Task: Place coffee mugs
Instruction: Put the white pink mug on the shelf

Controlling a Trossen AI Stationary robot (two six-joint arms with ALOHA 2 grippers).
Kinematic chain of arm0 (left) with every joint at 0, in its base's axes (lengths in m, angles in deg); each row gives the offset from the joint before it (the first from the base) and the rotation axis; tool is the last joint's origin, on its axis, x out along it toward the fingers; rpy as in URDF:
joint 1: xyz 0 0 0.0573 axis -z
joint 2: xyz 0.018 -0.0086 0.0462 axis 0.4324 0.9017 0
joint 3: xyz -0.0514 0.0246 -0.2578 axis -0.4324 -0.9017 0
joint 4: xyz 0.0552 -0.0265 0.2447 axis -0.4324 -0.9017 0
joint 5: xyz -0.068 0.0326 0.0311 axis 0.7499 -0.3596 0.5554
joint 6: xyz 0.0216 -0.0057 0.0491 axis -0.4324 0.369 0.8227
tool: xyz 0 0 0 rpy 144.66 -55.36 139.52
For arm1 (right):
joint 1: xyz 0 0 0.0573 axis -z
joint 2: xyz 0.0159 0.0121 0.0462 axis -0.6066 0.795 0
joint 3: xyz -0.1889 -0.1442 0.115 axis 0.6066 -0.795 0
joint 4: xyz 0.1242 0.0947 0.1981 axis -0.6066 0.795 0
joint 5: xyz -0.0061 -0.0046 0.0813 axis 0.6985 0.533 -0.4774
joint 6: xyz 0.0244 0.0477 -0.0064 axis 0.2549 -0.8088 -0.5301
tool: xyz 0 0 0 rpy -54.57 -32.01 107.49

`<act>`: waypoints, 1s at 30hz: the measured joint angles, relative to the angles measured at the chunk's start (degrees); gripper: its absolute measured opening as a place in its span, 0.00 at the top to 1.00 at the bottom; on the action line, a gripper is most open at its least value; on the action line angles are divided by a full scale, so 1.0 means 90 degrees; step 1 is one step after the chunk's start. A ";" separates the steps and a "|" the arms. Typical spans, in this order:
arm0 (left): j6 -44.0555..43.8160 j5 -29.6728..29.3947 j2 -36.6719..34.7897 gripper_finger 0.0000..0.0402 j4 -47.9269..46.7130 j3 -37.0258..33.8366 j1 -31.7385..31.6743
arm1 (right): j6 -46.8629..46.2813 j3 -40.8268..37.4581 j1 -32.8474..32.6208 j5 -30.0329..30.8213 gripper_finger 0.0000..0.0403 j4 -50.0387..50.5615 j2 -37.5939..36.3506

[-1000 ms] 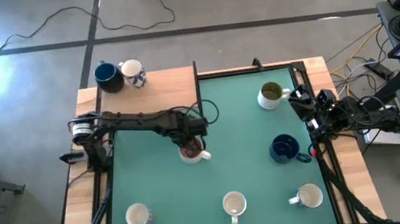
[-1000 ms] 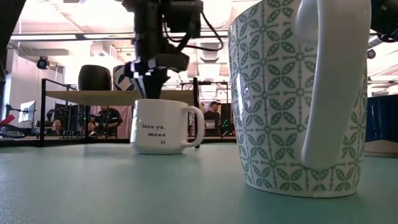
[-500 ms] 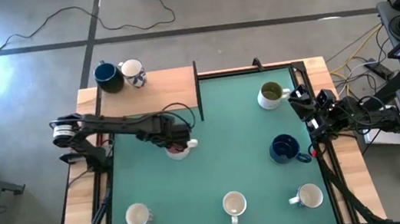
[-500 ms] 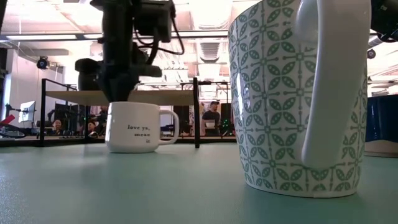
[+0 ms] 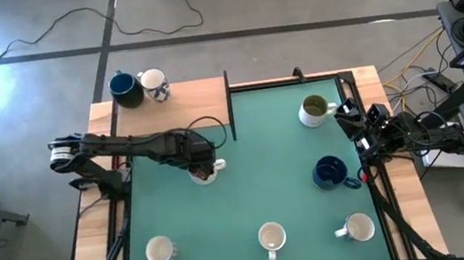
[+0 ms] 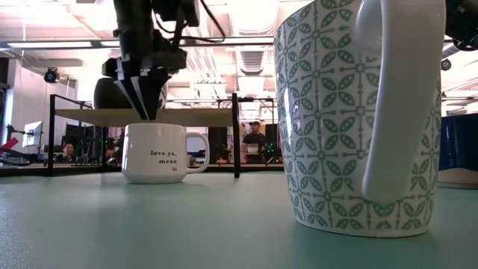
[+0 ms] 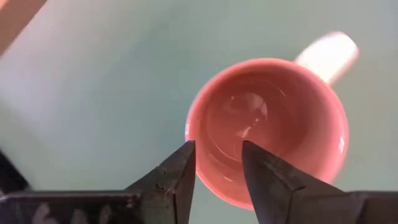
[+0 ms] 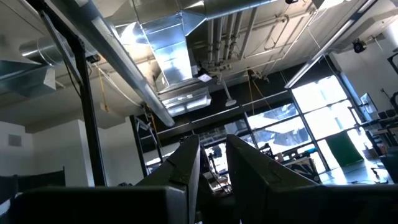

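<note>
Nearest the low camera, a green-patterned mug (image 6: 355,119) fills the foreground at the table's front edge. Farther back, toward the green mat's (image 5: 278,142) left edge, the pink-lined white mug (image 5: 204,173) stands upright on the mat. The left gripper (image 5: 199,158) hangs directly over its rim, fingers (image 7: 177,177) slightly parted, one each side of the near wall without pinching it. The right gripper (image 5: 349,115) waits at the table's right edge; its fingers are slightly parted.

Only legible text: "love ya, mean it" on white mug (image 6: 158,153), left of the patterned mug (image 6: 351,112) in low view.
</note>
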 joint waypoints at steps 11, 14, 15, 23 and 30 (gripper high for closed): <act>0.2613 0.0600 0.0064 0.71 0.0343 0.0097 0.0781 | 0.0000 0.0002 0.0002 0.0000 0.83 0.0000 0.0000; 0.2723 0.0602 0.0064 0.71 0.0332 0.0051 0.0909 | 0.0000 0.0000 0.0000 0.0000 0.83 0.0000 0.0000; 0.2780 0.0588 0.0064 0.71 0.0335 0.0037 0.0924 | 0.0000 0.0000 0.0000 0.0000 0.83 0.0000 -0.0002; 0.3417 0.0576 0.0069 0.71 0.0468 -0.0297 0.0878 | 0.0000 0.0000 0.0002 0.0000 0.83 0.0000 0.0000; 0.3806 0.0563 0.0069 0.71 0.0717 -0.0581 0.0745 | 0.0000 0.0000 0.0001 0.0000 0.83 0.0000 -0.0001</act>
